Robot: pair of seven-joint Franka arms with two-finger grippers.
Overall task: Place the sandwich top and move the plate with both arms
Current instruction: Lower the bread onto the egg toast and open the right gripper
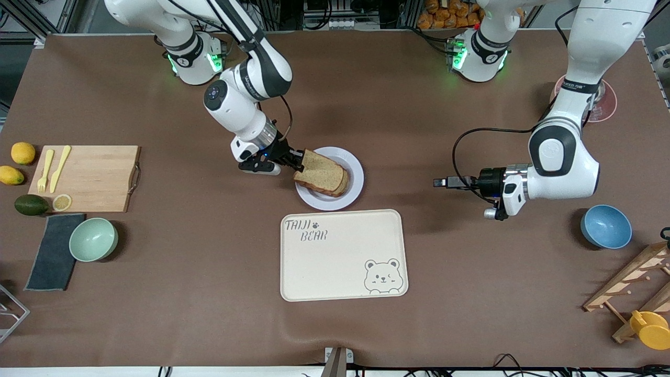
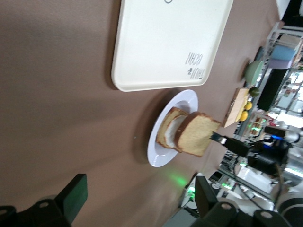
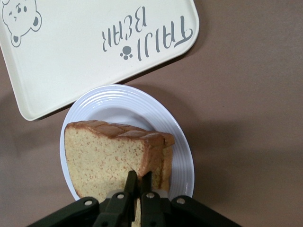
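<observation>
Front view:
- Right gripper (image 1: pixel 297 159): pinched on the crust edge of the sandwich top (image 1: pixel 320 168), slice tilted over the lower slice on the plate (image 1: pixel 355 184). Edge grip judged to leave the slice's face free for laying flat.
- Left gripper (image 1: pixel 440 183): spread, empty, hung over bare tablecloth (image 1: pixel 471 293) toward the left arm's end, waiting well apart from the plate; judged staged for the two-arm plate move.
- Bear tray (image 1: pixel 343 255): nearer the camera than the plate, just beside it.

Left wrist view:
- Sandwich top (image 2: pixel 196 134) raised at a slant above the egg slice (image 2: pixel 169 130); plate rim (image 2: pixel 156 160) free.

Right wrist view:
- Fingertips (image 3: pixel 130 180) pressed on the slice edge (image 3: pixel 106 163); plate (image 3: pixel 118 101) beneath, tray (image 3: pixel 85 52) alongside.

Surface and room:
- Brown cloth; cutting board (image 1: pixel 91 178), green bowl (image 1: pixel 93 239), blue bowl (image 1: pixel 605 226) at the ends.
</observation>
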